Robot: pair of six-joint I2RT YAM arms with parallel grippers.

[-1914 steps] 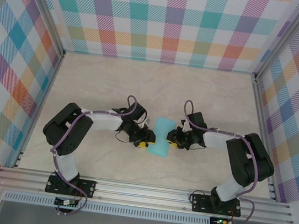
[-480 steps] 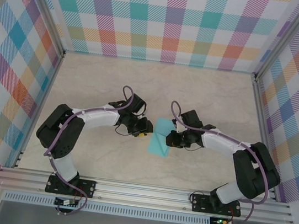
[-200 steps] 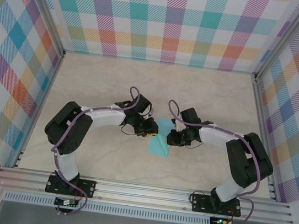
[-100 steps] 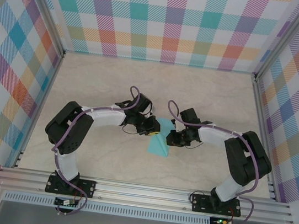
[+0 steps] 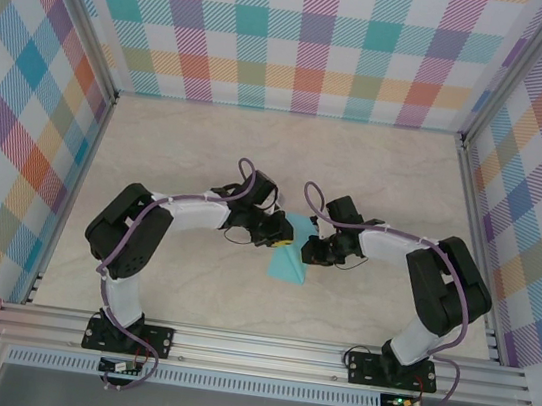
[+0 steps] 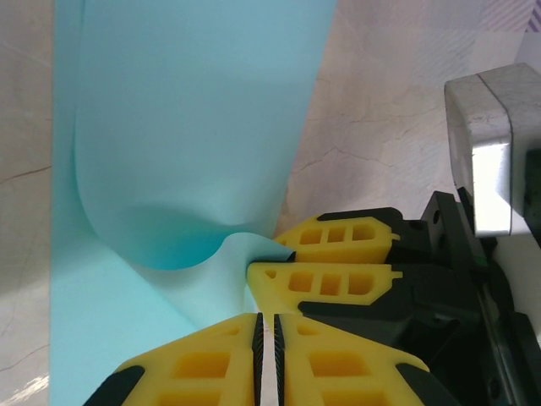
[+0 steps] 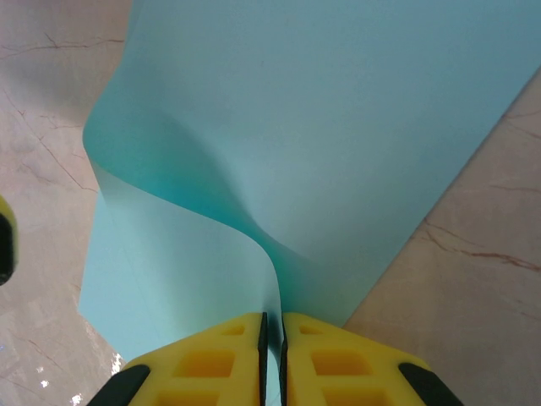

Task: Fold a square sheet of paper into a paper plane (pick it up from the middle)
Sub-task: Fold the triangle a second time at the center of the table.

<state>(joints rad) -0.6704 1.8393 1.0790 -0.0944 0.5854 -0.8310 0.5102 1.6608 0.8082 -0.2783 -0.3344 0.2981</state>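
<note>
At mid-table, the right gripper pinches one turquoise sheet.

From above, the square sheet of paper [image 5: 288,264] sits just toward 6 o'clock of the centre of the marbled table [image 5: 197,152], with its 12 o'clock end raised between the two arms. The left gripper [image 5: 283,235] reaches it from 9 o'clock and the right gripper [image 5: 309,250] from 3 o'clock, the two almost touching. Each wrist view shows yellow fingers pressed together, with the paper's edge caught in the thin slit between the right pair only. Above the pinch the sheet bulges into a soft curl, while its lower part lies flat on the table.
</note>
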